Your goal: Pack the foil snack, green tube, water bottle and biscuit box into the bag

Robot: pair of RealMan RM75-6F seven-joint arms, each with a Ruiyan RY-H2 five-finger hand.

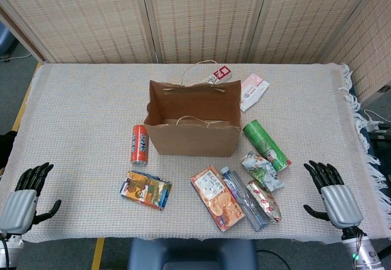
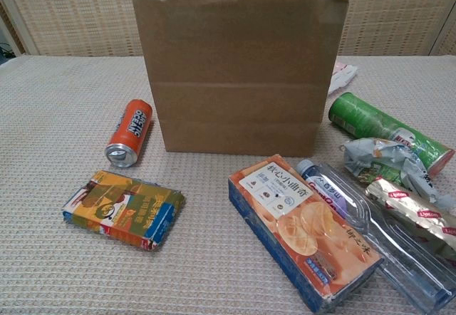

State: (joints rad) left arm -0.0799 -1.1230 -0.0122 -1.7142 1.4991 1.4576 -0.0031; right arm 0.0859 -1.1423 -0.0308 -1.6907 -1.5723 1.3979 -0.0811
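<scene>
On the cloth-covered table (image 1: 85,93), a brown paper bag (image 1: 192,126) is standing upright and open. Right of it the green tube (image 1: 266,145) is lying on its side, with a crumpled foil snack (image 1: 261,171) just beside its near end. The water bottle (image 1: 243,198) is lying between the biscuit box (image 1: 217,198) and a silver foil packet (image 1: 264,201), touching both. An orange can (image 1: 140,144) and a colourful packet (image 1: 145,190) are lying left. Left hand (image 1: 23,198) and right hand (image 1: 332,195) are hovering over the near corners, fingers spread, holding nothing.
</scene>
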